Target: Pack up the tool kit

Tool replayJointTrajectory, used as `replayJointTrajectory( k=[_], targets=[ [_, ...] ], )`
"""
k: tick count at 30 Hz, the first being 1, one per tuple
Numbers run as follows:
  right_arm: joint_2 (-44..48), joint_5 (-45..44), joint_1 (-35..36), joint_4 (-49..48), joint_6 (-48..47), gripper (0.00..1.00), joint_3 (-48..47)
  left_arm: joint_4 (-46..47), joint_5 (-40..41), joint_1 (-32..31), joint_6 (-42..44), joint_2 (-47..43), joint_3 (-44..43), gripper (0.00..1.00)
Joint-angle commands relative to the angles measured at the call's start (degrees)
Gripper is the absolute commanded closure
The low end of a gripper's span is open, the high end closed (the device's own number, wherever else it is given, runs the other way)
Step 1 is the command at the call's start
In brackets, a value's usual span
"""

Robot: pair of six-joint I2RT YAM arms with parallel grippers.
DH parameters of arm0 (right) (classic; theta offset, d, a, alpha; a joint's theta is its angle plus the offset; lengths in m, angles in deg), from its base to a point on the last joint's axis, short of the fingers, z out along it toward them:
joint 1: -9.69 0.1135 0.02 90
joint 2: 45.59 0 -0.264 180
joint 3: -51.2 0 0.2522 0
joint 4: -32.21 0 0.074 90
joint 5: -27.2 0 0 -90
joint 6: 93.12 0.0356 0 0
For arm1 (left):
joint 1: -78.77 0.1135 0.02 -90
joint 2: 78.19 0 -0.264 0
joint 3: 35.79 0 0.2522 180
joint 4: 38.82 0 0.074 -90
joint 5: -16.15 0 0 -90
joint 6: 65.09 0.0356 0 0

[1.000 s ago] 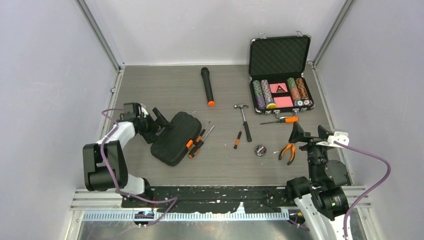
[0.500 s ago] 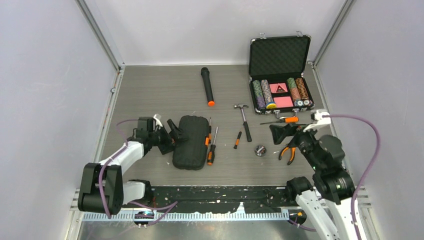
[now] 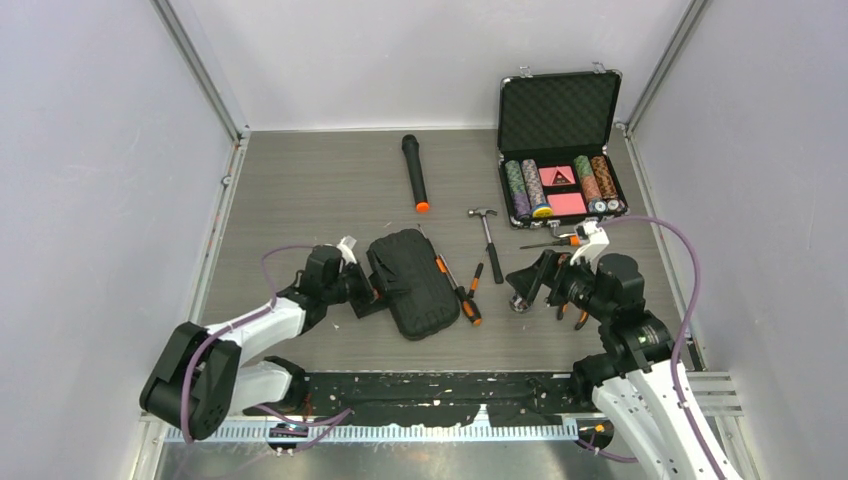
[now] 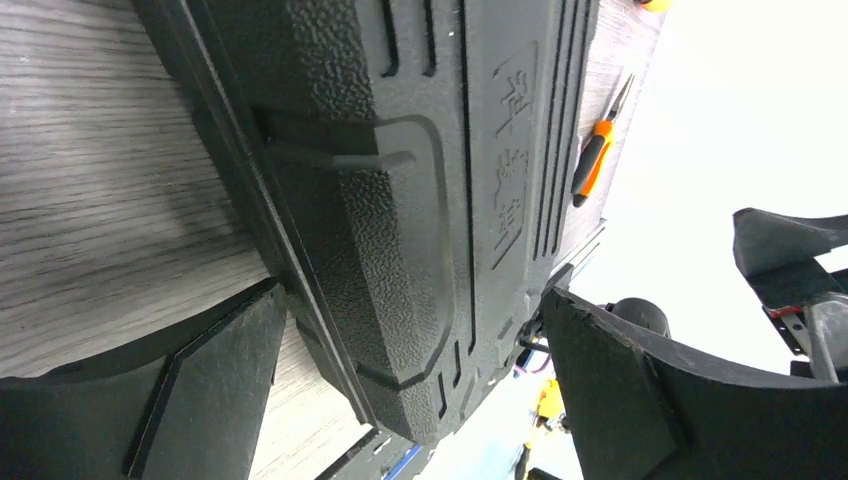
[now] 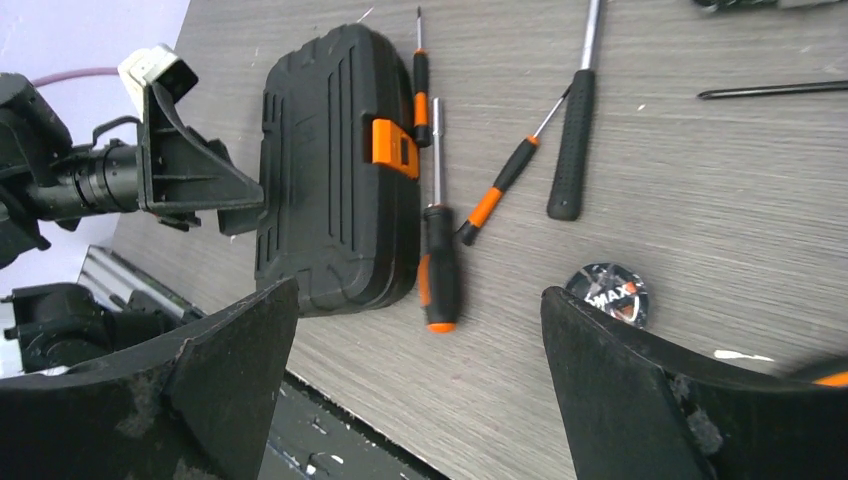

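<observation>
left gripper (image 3: pixel 362 287): jaws spread wide, straddling the left edge of the tool kit (image 3: pixel 415 285), nothing clamped. In the left wrist view the ribbed shell fills the gap between the fingers (image 4: pixel 215 395); can't tell if a fingertip actually touches it. Judged: it sits there to brace or nudge the case, not to lift it. right gripper (image 3: pixel 532 280): also wide open and empty, well above the table (image 3: pixel 300 190) right of centre, pointed left at the case's latch side. The tool kit lies shut and flat, centre-near, with its orange latch (image 5: pixel 395 148) facing right toward that arm. The lid probably has to come open first, so the left arm holding the back edge while the right goes for the latch makes sense. Two screwdrivers (image 5: pixel 437 262) lie just beside the latch edge. A smaller screwdriver (image 5: pixel 497 192) and the hammer (image 5: pixel 575 130) are a bit further right, and a round labelled disc (image 5: pixel 610 293) is near the right gripper. All these tools are outside the case, so packing hasn't started. On the far side are a microphone (image 3: pixel 414 172) and an open chip case (image 3: pixel 560 110), not part of this job.
</observation>
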State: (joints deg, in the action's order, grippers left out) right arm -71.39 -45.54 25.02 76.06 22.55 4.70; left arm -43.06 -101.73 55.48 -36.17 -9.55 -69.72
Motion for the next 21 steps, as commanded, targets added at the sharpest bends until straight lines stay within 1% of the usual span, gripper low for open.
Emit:
replayJointTrajectory(
  k=[1, 4, 6, 9, 13, 17, 19, 21],
  targets=[
    [-2.2, 7.1, 0.3, -8.1, 2.3, 0.05, 2.6, 2.3, 5.3, -0.9, -0.1, -4.9, 0.1, 0.0],
    [-4.2, 9.4, 0.3, -13.3, 3.6, 0.05, 4.7, -7.2, 11.9, -0.9, 4.5, -9.6, -1.9, 0.0],
    [-6.6, 10.4, 0.8, -16.7, 4.5, 0.05, 5.3, -11.5, 16.3, -0.9, 7.1, -11.7, -3.6, 0.0],
    [-13.1, 10.4, 3.2, -21.7, 5.0, 0.05, 4.8, -14.0, 20.5, -0.9, 9.4, -11.5, -6.2, 0.0],
    [-22.3, 7.8, 7.9, -26.7, 5.0, 0.05, 1.7, -14.4, 19.9, -1.5, 10.7, -5.5, -9.1, 0.0],
    [-31.6, 5.8, 10.9, -30.5, 5.5, 0.0, -1.8, -13.8, 19.5, -3.7, 10.9, -0.5, -9.7, 0.01],
    [-36.1, 5.2, 12.1, -32.4, 5.8, 0.0, -3.3, -13.7, 19.2, -4.4, 10.9, 1.1, -9.5, 0.02],
    [-40.3, 5.1, 13.4, -34.3, 6.2, 0.0, -4.6, -13.7, 18.9, -4.8, 11.4, 2.0, -8.9, 0.06]
  ],
)
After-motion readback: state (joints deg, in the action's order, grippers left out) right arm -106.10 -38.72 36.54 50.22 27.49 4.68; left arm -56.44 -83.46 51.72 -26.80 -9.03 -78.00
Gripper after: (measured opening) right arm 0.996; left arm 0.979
